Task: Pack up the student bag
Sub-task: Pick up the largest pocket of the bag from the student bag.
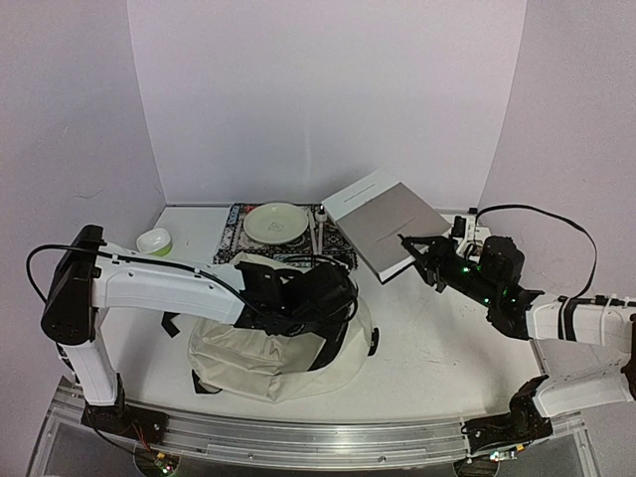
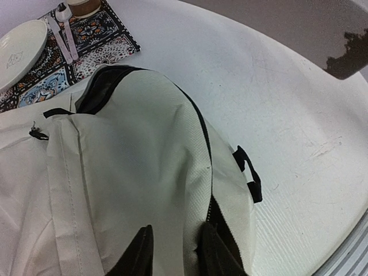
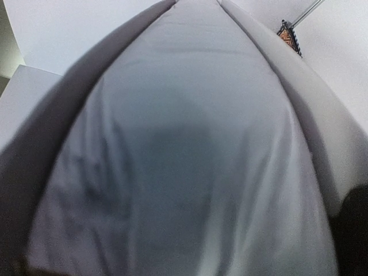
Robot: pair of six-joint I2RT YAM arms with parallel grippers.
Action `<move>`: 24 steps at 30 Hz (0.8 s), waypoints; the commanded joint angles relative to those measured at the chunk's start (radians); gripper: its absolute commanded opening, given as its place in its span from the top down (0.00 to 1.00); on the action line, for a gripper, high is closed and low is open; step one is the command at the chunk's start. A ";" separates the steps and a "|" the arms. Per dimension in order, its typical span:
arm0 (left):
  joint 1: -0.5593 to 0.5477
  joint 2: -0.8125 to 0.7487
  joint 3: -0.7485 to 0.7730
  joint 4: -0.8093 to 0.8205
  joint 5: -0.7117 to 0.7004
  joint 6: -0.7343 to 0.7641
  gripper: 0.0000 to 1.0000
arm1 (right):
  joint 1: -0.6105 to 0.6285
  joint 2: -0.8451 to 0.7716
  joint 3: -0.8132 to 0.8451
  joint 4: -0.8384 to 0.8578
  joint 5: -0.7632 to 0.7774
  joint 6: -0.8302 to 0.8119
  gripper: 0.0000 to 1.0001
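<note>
plain white walls [image 1: 328, 89] are enclosing a round-edged white bench [image 1: 437, 358], and soft even light is falling across it.

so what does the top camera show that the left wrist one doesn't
Only the top view: the small white bowl and the right gripper clamped on a grey book; the wrist view gives just a dark shape in its corner there. Only the left wrist view: the left gripper open over the student bag beside its zip, and a black tab. Both: the bag itself, the plate and the patterned mat.
</note>
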 commanded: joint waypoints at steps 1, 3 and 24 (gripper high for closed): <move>0.013 0.023 0.067 -0.018 0.066 0.011 0.65 | -0.003 -0.034 0.003 0.085 -0.019 0.001 0.65; 0.014 0.038 0.074 -0.019 0.092 0.011 0.60 | -0.002 -0.035 0.000 0.085 -0.018 0.001 0.65; 0.062 -0.005 -0.008 -0.105 0.112 -0.053 0.59 | -0.003 -0.038 -0.003 0.085 -0.026 0.001 0.65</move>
